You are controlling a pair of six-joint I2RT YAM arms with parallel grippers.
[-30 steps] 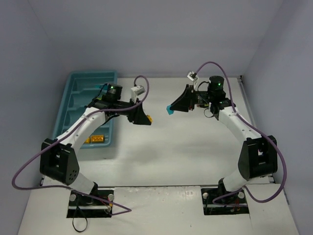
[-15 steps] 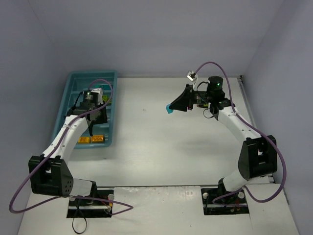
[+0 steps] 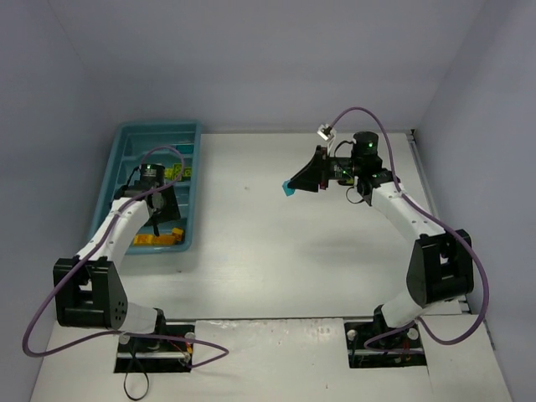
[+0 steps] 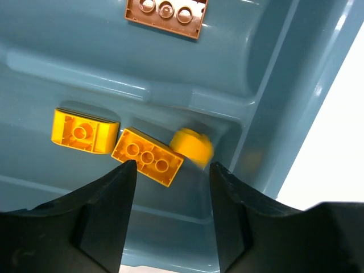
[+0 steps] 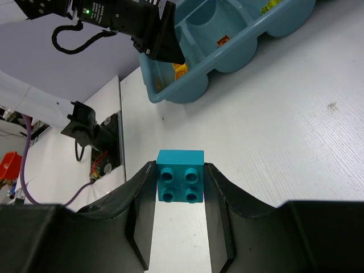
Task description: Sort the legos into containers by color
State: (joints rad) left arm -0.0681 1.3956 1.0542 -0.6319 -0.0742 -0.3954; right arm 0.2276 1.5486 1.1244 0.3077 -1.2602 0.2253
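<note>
My left gripper (image 3: 157,224) (image 4: 170,170) is open over the near end of the teal tray (image 3: 126,138) (image 4: 273,85). Below its fingers lie two orange bricks (image 4: 85,131) (image 4: 148,157), and a third, blurred orange brick (image 4: 192,147) is beside them in the same compartment. They show as an orange patch in the top view (image 3: 155,240). A brown brick (image 4: 166,14) lies in the neighbouring compartment. My right gripper (image 3: 293,186) (image 5: 180,170) is shut on a cyan brick (image 3: 290,189) (image 5: 180,176) and holds it above the table, right of centre.
Yellow and lime bricks (image 3: 177,172) lie further up in the tray. The tray also shows at the top of the right wrist view (image 5: 227,54), with my left arm (image 5: 131,23) over it. Purple cables loop off both arms.
My left gripper carried an orange brick from the table's middle to the tray's near end and has opened; the brick is now in the compartment. My right gripper drifted slightly left with the cyan brick.
</note>
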